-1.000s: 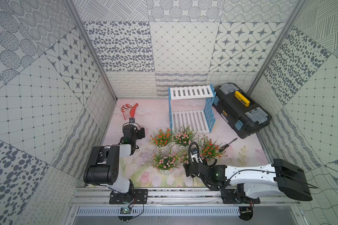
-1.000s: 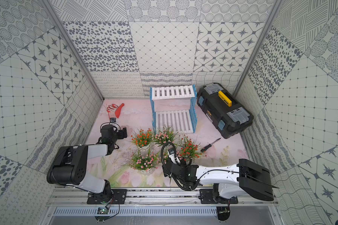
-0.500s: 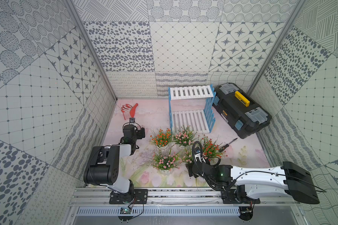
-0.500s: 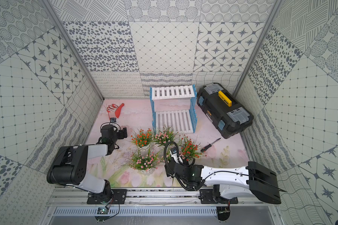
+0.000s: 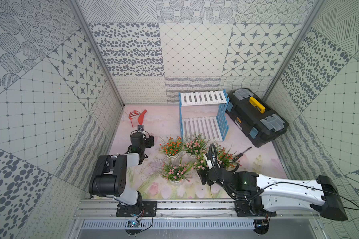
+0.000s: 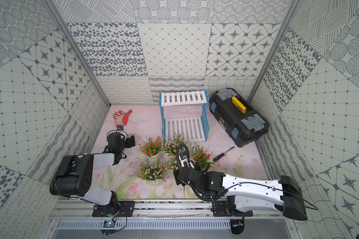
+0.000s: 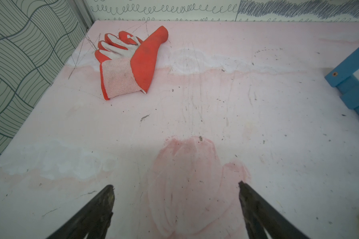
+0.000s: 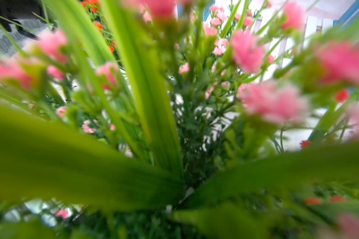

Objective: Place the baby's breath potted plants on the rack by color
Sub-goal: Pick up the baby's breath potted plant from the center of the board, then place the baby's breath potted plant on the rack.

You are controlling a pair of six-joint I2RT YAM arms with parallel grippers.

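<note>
Robot lab test booth: patterned panel walls (image 5: 193,49), alu base rail (image 5: 195,211).

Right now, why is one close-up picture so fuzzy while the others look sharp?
Right wrist view: the pink-flowered plant sits very close to the lens, so petals and leaves blur. Left wrist view: sharp, the red glove crisp, soft shadow nearest the camera. Both top views: evenly lit, in focus.

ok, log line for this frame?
phase: lift | right gripper: in pink plant foliage, jaws hidden | left gripper: open, over bare table | rack: no plants yet
</note>
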